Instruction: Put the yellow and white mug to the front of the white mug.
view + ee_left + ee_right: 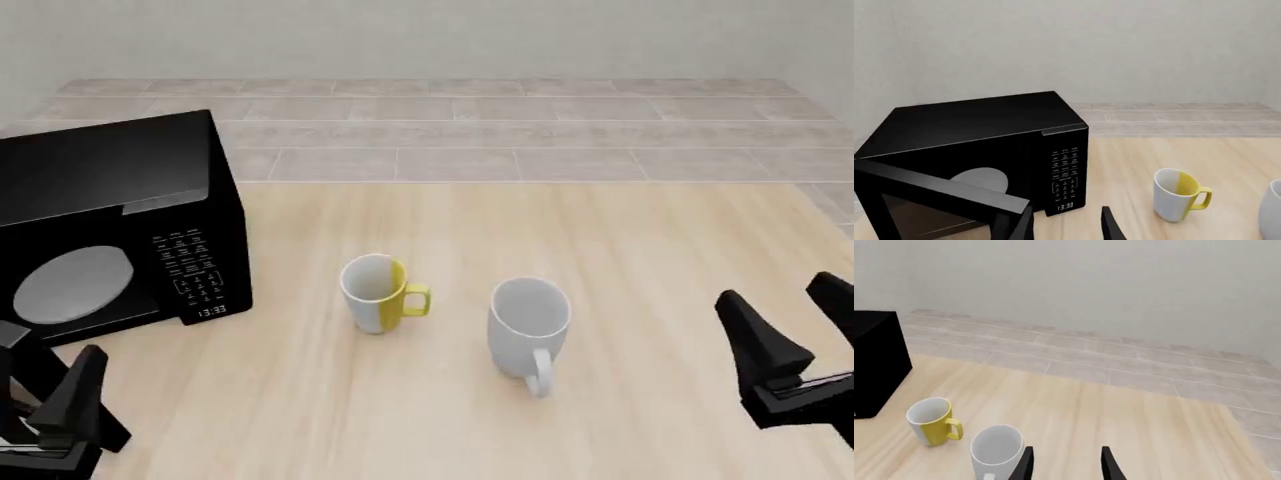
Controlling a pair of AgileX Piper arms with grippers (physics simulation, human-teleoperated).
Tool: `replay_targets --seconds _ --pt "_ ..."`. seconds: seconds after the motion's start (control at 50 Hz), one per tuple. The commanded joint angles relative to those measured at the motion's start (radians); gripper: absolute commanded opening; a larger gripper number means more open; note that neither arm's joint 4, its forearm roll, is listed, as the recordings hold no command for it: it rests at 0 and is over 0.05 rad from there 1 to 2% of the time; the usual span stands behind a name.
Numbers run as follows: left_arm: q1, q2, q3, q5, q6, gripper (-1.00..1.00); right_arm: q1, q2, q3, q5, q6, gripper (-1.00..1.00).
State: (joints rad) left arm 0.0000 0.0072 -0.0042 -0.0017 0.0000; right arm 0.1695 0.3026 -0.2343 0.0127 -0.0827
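The yellow and white mug (379, 294) stands upright on the wooden table (641, 260), its yellow handle pointing right; it also shows in the left wrist view (1178, 195) and the right wrist view (932, 421). Just to its right stands the larger white mug (530, 322) (995, 450), handle towards the near edge; only its edge (1273, 210) shows in the left wrist view. My left gripper (47, 378) (1067, 225) is open at the near left, by the microwave. My right gripper (787, 305) (1066, 465) is open at the near right, apart from both mugs.
A black microwave (120, 215) (981, 130) sits at the table's left with its door (934, 192) swung open and its glass turntable (74, 285) showing. Beyond the table's far edge lies a tiled floor (441, 130) and a pale wall.
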Motion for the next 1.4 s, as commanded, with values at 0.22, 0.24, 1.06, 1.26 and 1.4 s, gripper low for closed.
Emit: replay_targets --seconds 0.22,0.24,1.06,1.26,1.4 --pt "0.0 0.0 0.0 0.0 0.0 1.0 0.249 0.345 -0.275 0.08 -0.167 1.0" --pt "0.0 0.0 0.0 0.0 0.0 1.0 0.261 0.361 -0.284 0.083 -0.167 1.0" --pt "0.0 0.0 0.0 0.0 0.0 1.0 0.401 0.957 -0.721 0.293 -0.325 1.0" --pt "0.0 0.0 0.0 0.0 0.0 1.0 0.434 1.05 -0.808 0.347 -0.333 1.0" --pt "0.0 0.0 0.0 0.0 0.0 1.0 0.457 1.113 -0.856 0.358 -0.326 1.0"
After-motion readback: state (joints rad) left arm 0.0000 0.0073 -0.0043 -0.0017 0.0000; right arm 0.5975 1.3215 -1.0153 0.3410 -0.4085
